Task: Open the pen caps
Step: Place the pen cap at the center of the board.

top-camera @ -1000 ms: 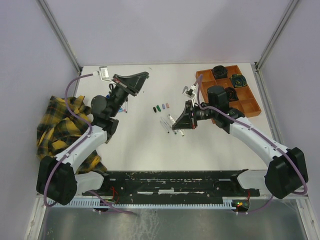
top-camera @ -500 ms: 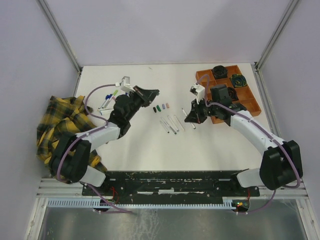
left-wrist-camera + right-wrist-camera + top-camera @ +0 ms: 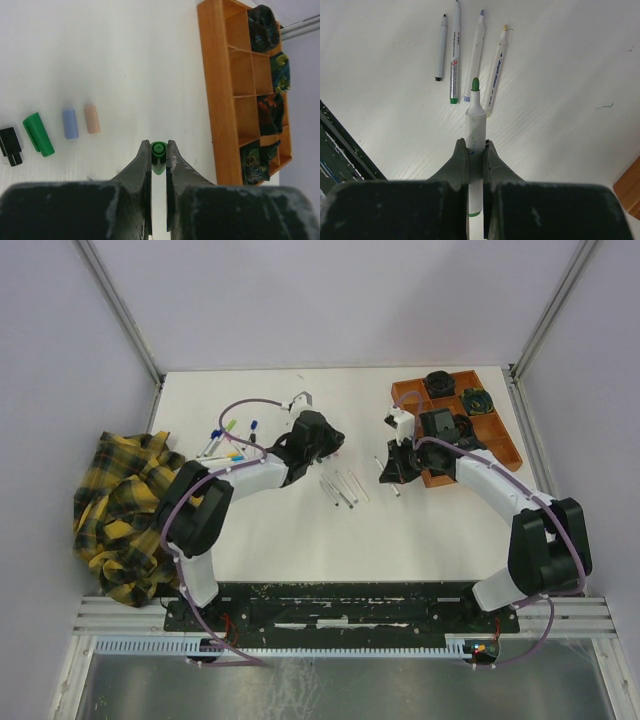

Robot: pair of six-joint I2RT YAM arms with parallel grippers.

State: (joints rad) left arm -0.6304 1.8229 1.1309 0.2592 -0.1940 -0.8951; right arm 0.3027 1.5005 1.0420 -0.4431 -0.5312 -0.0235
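Observation:
My left gripper (image 3: pixel 158 145) is shut on a small green pen cap (image 3: pixel 159 151), seen end-on well above the table. To its left a row of loose pen caps lies on the white table: black (image 3: pixel 10 146), green (image 3: pixel 38 134), blue (image 3: pixel 70 124) and pink (image 3: pixel 92 119). My right gripper (image 3: pixel 474 145) is shut on a white pen barrel (image 3: pixel 475 125) whose bare green tip points away. In the top view the left gripper (image 3: pixel 325 445) sits mid-table and the right gripper (image 3: pixel 388 468) beside the orange tray.
Several uncapped pens (image 3: pixel 454 55) lie side by side beyond the right gripper, also seen in the top view (image 3: pixel 340 488). Capped pens (image 3: pixel 225 435) lie at the left. An orange compartment tray (image 3: pixel 495 445) stands at the back right. A yellow plaid cloth (image 3: pixel 125 510) lies at the left edge.
The left gripper has swung right from the back left to the row of caps, the green cap in it. The right gripper drew back towards the tray with the pen barrel.

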